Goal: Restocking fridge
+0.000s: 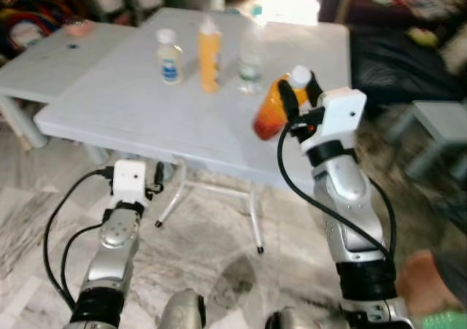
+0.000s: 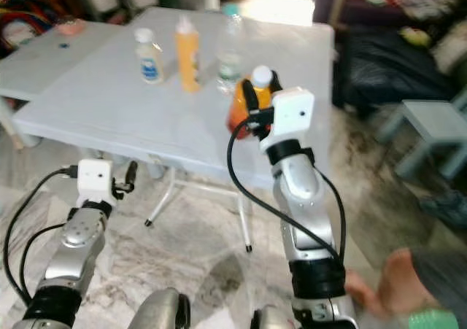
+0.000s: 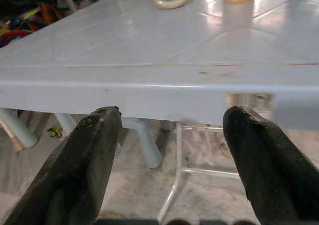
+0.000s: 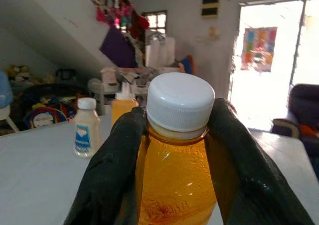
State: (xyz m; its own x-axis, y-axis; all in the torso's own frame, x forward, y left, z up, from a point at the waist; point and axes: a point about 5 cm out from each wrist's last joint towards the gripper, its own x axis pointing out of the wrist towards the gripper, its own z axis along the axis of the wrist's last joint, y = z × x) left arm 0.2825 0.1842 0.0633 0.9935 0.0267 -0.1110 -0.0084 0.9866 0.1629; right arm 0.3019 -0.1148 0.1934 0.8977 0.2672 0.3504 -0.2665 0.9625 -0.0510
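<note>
White table [image 1: 131, 103]: smooth moulded plastic w/ soft sheen, thin white metal legs. Floor [image 1: 211, 249]: polished marble-look tile, grey veins. Right gripper [image 1: 300, 90]: matt black rubbery fingers [image 4: 117, 160] clamped on orange juice bottle [image 4: 177, 185], clear glossy plastic w/ ribbed white cap. On table at 11 o'clock from it: small bottle [image 1: 169, 55] w/ paper-look label, opaque orange squeeze bottle [image 1: 209, 55], clear water bottle [image 1: 250, 70]. Left gripper [image 3: 169, 160]: same matt black fingers, spread apart. Arms brushed silver metal.
</note>
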